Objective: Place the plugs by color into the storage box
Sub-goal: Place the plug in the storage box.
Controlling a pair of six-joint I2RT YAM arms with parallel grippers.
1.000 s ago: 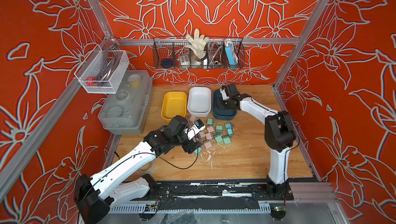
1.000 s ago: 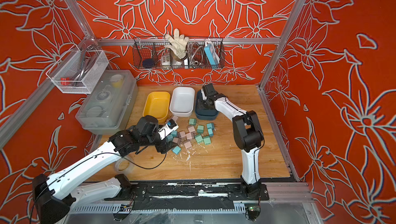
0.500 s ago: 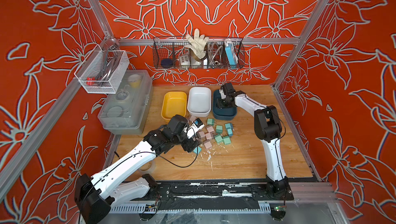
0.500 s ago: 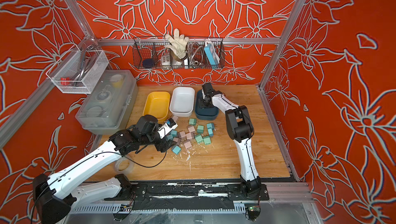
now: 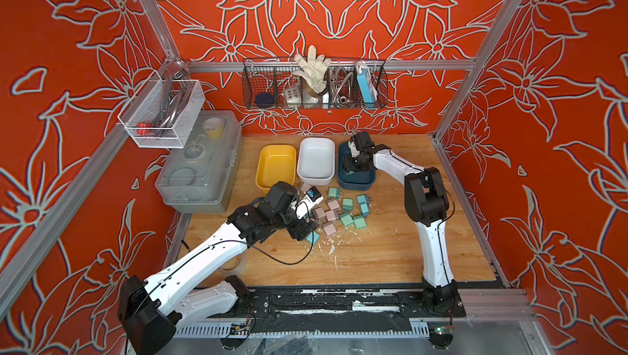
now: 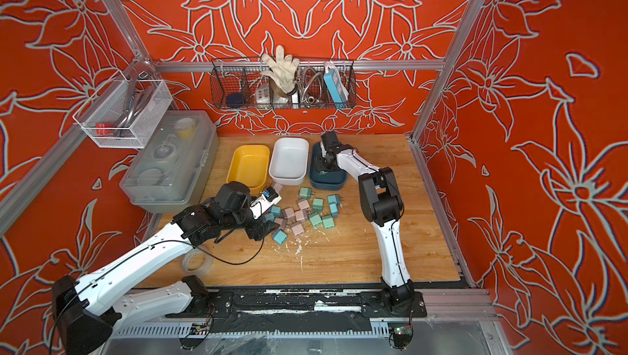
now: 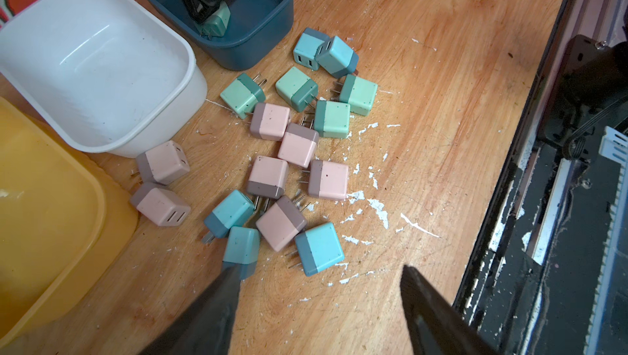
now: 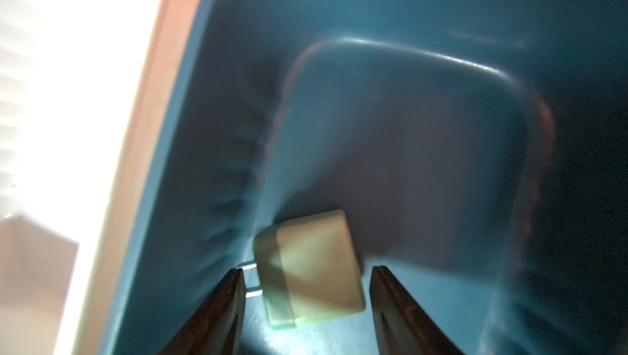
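Several pink, light blue and mint green plugs lie in a loose pile on the wooden table. Behind them stand three storage boxes: yellow, white and dark blue. My right gripper reaches down into the dark blue box. Its jaws are open around a mint green plug lying on the floor of that box, with a gap at one finger. My left gripper hangs open well above the table at the pile's near edge, just short of a light blue plug.
A clear lidded container stands at the table's left side. A roll of tape lies under the left arm. A wire basket hangs on the back wall and a white mesh basket on the left wall.
My right gripper's jaws have spread inside the dark blue box, leaving the mint green plug loose between them. The right arm's elbow has shifted. The left arm has barely moved.
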